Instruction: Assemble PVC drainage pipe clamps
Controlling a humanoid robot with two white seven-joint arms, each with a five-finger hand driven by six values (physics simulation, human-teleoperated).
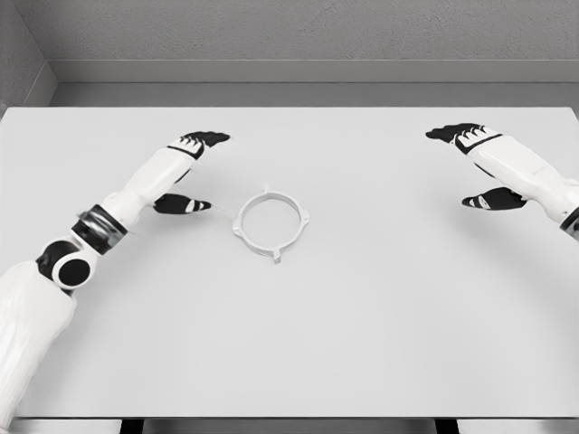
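On the white table (362, 316), clamp ring (272, 222) between left hand (185, 167) and right hand (479, 163), fingers spread, empty.

We counted one white pipe clamp ring (272, 223) on one white table (380, 307). We also counted two robot hands: one left hand (192, 167) and one right hand (475, 163) (each held nothing, and the fingers were spread). No second ring was among the things we saw.

Left hand (188, 167), right hand (478, 163) open; apart
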